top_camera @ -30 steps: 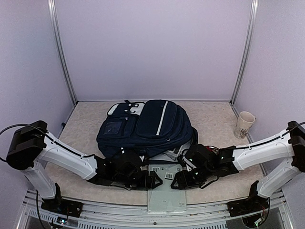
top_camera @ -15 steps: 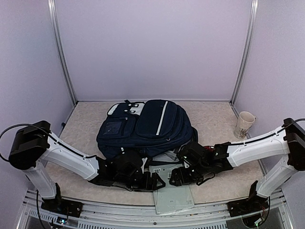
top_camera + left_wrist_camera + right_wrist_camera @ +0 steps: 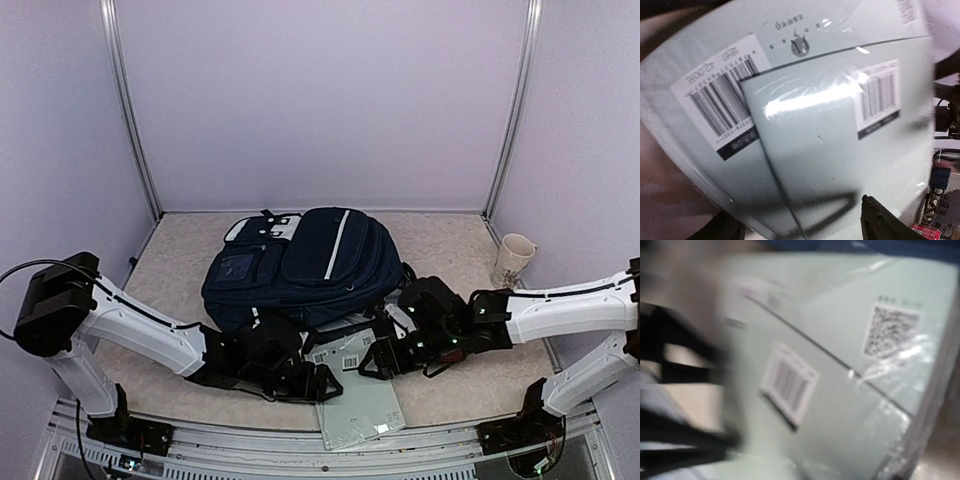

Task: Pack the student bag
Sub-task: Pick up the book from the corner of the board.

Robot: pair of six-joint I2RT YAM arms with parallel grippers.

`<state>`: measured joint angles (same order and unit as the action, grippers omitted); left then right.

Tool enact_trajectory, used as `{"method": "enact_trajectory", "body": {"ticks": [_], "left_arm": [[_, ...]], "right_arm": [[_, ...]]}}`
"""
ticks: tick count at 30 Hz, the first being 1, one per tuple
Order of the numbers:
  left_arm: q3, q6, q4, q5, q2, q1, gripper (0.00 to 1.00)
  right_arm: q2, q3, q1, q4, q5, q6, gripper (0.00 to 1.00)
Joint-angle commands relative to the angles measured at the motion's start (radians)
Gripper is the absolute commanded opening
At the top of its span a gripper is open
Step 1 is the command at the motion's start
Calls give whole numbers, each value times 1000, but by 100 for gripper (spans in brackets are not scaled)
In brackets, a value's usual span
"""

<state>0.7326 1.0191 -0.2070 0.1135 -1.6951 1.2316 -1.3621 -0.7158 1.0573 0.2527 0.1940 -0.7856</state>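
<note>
The student bag [image 3: 300,265], dark navy with a white stripe, lies flat in the middle of the table; a strip of it [image 3: 865,245] shows in the right wrist view. In front of it lies a stack of pale green plastic-wrapped books [image 3: 360,400] with barcode labels, filling both wrist views [image 3: 815,150] [image 3: 840,390]. My left gripper [image 3: 325,383] is at the stack's left edge, jaws wide apart, one fingertip [image 3: 875,220] above the cover. My right gripper [image 3: 372,362] is at the stack's far right corner. Its fingers are lost in motion blur.
A cream mug [image 3: 513,260] stands at the back right by the wall post. The near table edge and metal rail [image 3: 300,440] run just under the stack's near end. White walls close in the back and both sides.
The book stack has turned slightly, its right side swinging toward the bag. My right gripper has shifted with it toward the bag. The left arm has barely moved.
</note>
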Motion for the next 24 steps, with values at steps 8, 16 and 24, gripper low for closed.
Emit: {"method": "enact_trajectory", "body": {"ticks": [8,16,24], "left_arm": [[372,-18,-239,150,-317,-14,77],[434,28,-237,152,-425,-29,77],[421,39,-223,120,-439,-40,77]], "right_arm": [[279,38,-152,-44,98,-14,70],[375,36,-252,219,-58,63,74],[330,80,-358,242,-36,140,81]]}}
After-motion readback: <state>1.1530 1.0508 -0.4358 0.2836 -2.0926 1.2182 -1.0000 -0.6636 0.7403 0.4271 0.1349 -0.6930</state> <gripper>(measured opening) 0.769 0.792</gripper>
